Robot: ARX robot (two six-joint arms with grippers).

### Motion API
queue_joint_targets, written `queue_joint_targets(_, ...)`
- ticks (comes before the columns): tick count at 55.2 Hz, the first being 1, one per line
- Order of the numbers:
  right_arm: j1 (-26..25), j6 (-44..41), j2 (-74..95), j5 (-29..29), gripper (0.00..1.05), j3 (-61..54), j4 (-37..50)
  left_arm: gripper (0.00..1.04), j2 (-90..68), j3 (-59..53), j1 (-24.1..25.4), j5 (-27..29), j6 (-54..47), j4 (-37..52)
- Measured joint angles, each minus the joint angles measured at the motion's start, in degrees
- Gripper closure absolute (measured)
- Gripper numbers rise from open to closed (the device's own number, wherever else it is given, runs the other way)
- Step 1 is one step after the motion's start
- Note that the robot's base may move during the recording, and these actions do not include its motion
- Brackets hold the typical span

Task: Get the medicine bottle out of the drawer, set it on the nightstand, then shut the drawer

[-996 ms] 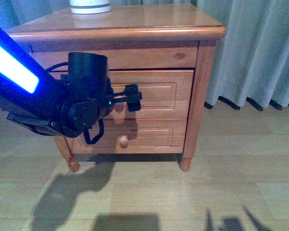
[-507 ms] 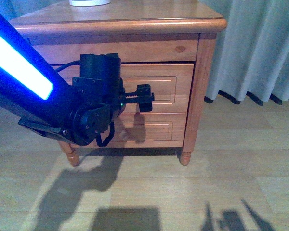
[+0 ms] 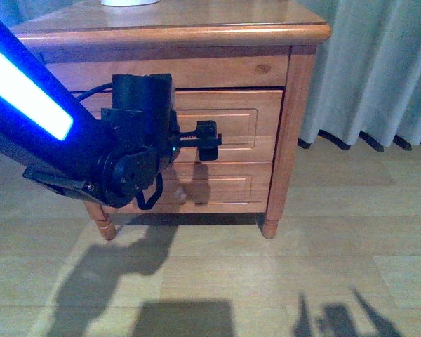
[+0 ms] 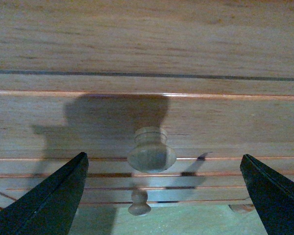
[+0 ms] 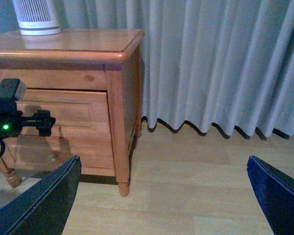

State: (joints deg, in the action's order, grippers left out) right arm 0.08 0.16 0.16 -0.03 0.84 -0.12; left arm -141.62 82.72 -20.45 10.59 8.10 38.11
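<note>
The room is dim, with a cold bluish cast. In the front view a light strip on the left arm burns out to white-blue glare. Hard dark shadows, thrown from above, lie on the floor and the nightstand. In the left wrist view the knob looks soft, a blocky shadow covers the drawer, and the dark fingers are blurred.

Over to the right, grey pleated curtain dropping to pale plank floor, dark gripper fingers up front, white ribbed cylinder far back.
</note>
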Motion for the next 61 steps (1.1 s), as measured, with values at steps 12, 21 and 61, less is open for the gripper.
queue_joint_targets(12, 0.0, 0.0, 0.0, 0.0, 0.00, 0.0, 0.0, 0.07, -0.4, 1.9, 0.0, -1.1, -0.8, -1.4)
queue_joint_targets(21, 0.0, 0.0, 0.0, 0.0, 0.00, 0.0, 0.0, 0.10, -1.0, 3.0, 0.0, -1.2, -1.1, -1.7)
queue_joint_targets(61, 0.0, 0.0, 0.0, 0.0, 0.00, 0.0, 0.0, 0.79, -0.7, 1.1, 0.6, -0.5, -2.0, -0.7)
